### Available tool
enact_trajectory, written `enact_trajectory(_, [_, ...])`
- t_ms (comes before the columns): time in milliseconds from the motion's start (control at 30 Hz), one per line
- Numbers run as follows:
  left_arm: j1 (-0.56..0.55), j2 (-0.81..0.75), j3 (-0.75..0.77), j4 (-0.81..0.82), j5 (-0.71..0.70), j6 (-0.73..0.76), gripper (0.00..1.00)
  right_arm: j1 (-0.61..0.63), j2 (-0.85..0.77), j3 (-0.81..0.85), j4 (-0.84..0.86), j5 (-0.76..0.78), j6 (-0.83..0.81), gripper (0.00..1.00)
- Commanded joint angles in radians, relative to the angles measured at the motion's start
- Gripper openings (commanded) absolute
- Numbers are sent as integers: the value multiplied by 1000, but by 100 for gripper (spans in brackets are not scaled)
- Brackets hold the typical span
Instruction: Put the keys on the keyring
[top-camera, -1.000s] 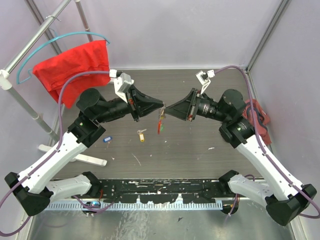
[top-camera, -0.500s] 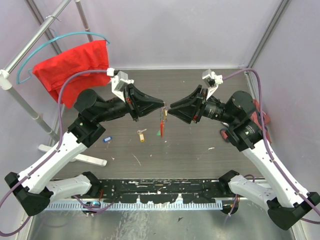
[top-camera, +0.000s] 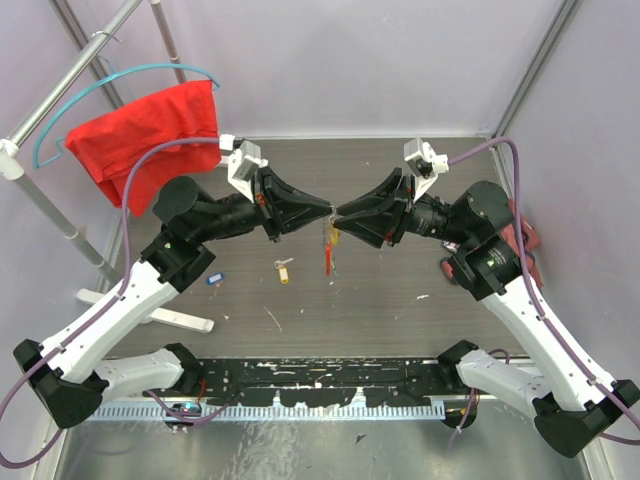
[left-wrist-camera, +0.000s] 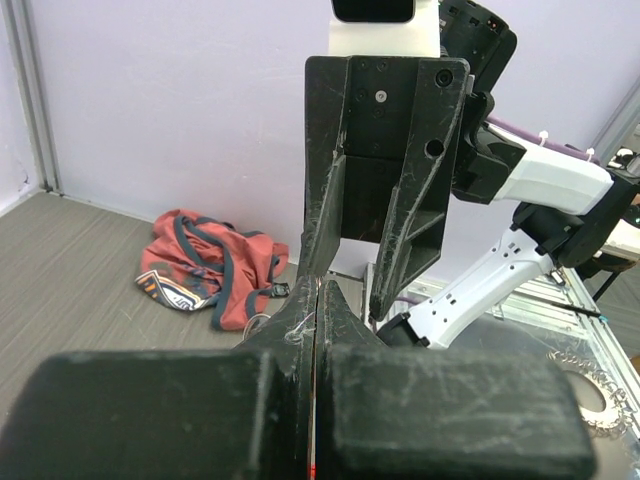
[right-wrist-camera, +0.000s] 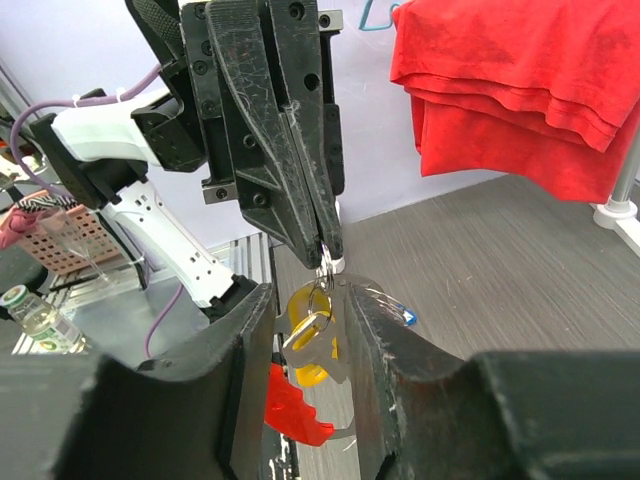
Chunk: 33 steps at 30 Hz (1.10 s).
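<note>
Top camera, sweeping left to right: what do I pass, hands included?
Red cloth → blue-tagged key → yellow-tagged key on the table → left hand → right hand → red bag. The keyring hangs where the hands meet, so I left it unplaced.

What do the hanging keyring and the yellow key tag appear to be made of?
The keyring: red bar looks like smooth moulded plastic; thin loop glints silver-grey, likely metal wire. The yellow key tag: opaque, even colour, slight sheen, probably plastic.
</note>
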Motion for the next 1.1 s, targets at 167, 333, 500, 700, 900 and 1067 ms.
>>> enact_trajectory(167, [-3,5,23,66,25,-13,0,5,12,37,69,-34,-1,31])
enact_trajectory(333, [-5,9,25,67,26,-13,0,5,20,40,75,-36,5,23])
enact_trajectory(500, [-5,12,24,69,27,-15,0,5,21,42,79,-40,6,2])
enact_trajectory(700, [-4,5,42,5,40,7,12,5,27,101,-91,-29,-103,1])
enact_trajectory(900, [-4,1,150,-332,78,196,46,4,66,258,-446,-30,-304,1])
enact_trajectory(1067, [-4,0,218,-544,69,329,57,30,110,360,-686,36,-397,1])
